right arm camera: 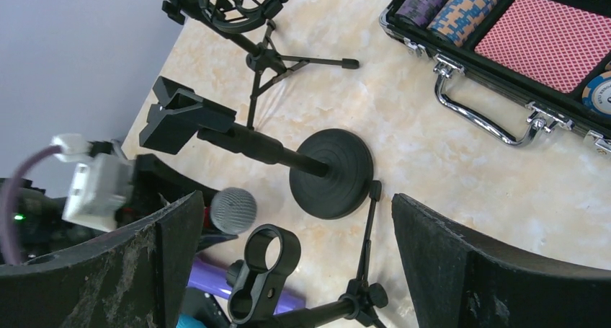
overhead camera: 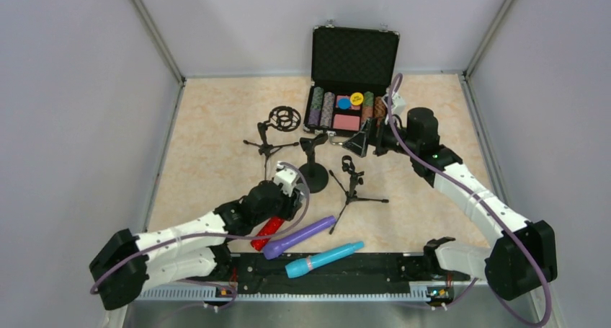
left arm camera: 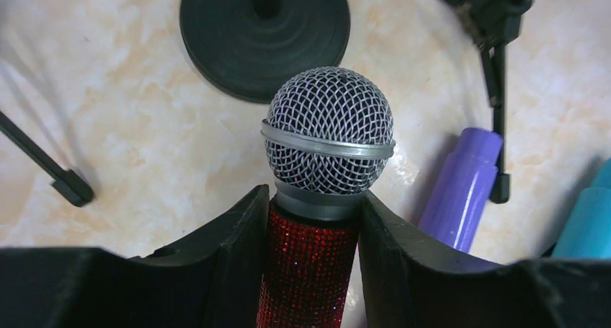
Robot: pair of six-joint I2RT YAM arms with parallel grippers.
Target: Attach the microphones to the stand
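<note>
My left gripper (left arm camera: 313, 216) is shut on the glittery red microphone (left arm camera: 310, 270), just below its silver mesh head (left arm camera: 329, 130); in the top view that gripper (overhead camera: 286, 192) sits low over the table near the round-base stand (overhead camera: 313, 171). The purple microphone (overhead camera: 299, 236) and the turquoise microphone (overhead camera: 324, 259) lie on the table near the front edge. My right gripper (right arm camera: 295, 205) hangs open and empty above the stands. Below it are the round-base stand (right arm camera: 335, 173) with its clip (right arm camera: 184, 115) and a tripod stand with a ring holder (right arm camera: 263, 274).
A second tripod stand with a shock mount (overhead camera: 285, 117) stands at the back left of the group. An open black case of poker chips (overhead camera: 353, 76) sits at the back centre. The tripod's legs (overhead camera: 360, 198) spread toward the purple microphone.
</note>
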